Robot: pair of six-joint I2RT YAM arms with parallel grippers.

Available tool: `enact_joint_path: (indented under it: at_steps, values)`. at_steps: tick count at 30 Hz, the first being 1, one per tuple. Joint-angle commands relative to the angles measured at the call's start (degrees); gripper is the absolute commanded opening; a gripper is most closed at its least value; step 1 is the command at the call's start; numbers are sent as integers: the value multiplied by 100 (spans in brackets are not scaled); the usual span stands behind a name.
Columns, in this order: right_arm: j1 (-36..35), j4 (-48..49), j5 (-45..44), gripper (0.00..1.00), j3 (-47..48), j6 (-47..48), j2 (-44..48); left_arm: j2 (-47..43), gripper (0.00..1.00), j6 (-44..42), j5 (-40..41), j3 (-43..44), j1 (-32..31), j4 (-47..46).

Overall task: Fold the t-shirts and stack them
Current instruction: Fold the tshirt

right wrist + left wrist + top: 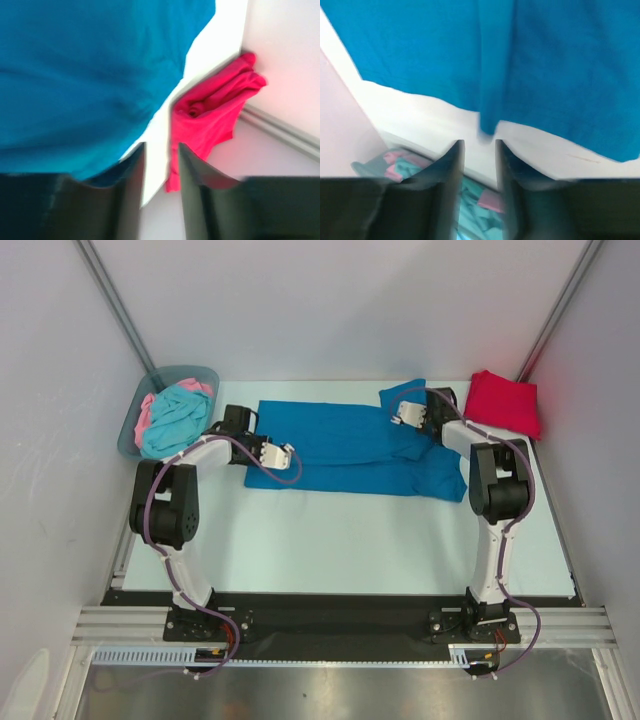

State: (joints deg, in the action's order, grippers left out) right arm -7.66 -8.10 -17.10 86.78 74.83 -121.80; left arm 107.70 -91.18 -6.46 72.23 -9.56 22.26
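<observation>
A deep blue t-shirt [350, 440] lies stretched across the back middle of the table, folded into a long band. My left gripper [283, 455] hovers at its left end and my right gripper [403, 412] at its right end. In the left wrist view the left gripper [479, 147] is open, with nothing between the fingers and the blue cloth [560, 65] just beyond the tips. The right gripper [161, 150] is open too, empty, between the blue shirt [75, 75] and the red t-shirt [210, 115]. That red shirt [503, 402] lies folded at the back right corner.
A grey-blue bin [185, 370] at the back left holds a turquoise shirt [175, 420] and a pink one [146, 415]. White walls close in on both sides and behind. Bare table [340, 540] lies between the blue shirt and the arm bases.
</observation>
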Motion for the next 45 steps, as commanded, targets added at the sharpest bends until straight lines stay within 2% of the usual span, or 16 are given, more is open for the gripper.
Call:
enact_joint_path:
  at_steps: [1,2,5,13,24,28,31,32,33,34,36,37,39,41,42,45]
  values:
    - [19,642,-346,50,-3,173,-63,5,55,56,171,11,16,-353]
    - [19,756,-372,63,-21,164,-63,5,99,65,215,-15,16,-424]
    - [19,985,-425,77,-56,181,-81,5,100,91,355,-86,7,-582]
    - [28,1724,-724,81,-30,173,-125,-100,100,205,566,-332,7,-1117]
    - [-192,845,-909,81,541,-847,261,-275,100,1532,1006,-33,33,-1997]
    - [-262,-944,-243,62,1302,-1566,376,-495,100,1629,989,-147,42,-1980]
    - [-385,-3243,619,36,1989,-2094,341,-749,100,1770,690,-104,60,-1333]
    - [-437,-3520,777,12,2035,-2121,350,-803,100,1779,472,-77,60,-1173]
    - [-499,-3636,866,0,2009,-2235,376,-855,100,1805,270,-34,51,-1041]
    - [-621,-3811,936,0,1957,-2236,437,-908,100,1796,137,10,51,-683]
    - [-719,-3831,1051,0,1747,-2235,516,-909,90,1744,22,89,25,-504]
    - [-841,-3840,1069,0,1693,-2236,525,-874,68,1691,4,116,16,-303]
    - [-938,-3945,1156,0,1675,-2244,491,-777,45,1603,57,169,-10,-222]
    - [-1062,-4024,1174,0,1667,-2297,420,-681,9,1594,66,221,-45,-108]
    - [-1079,-4024,1192,0,1632,-2297,385,-663,0,1612,74,248,-63,-108]
    - [-1150,-4059,1235,0,1684,-2332,245,-663,0,1612,22,239,-142,-73]
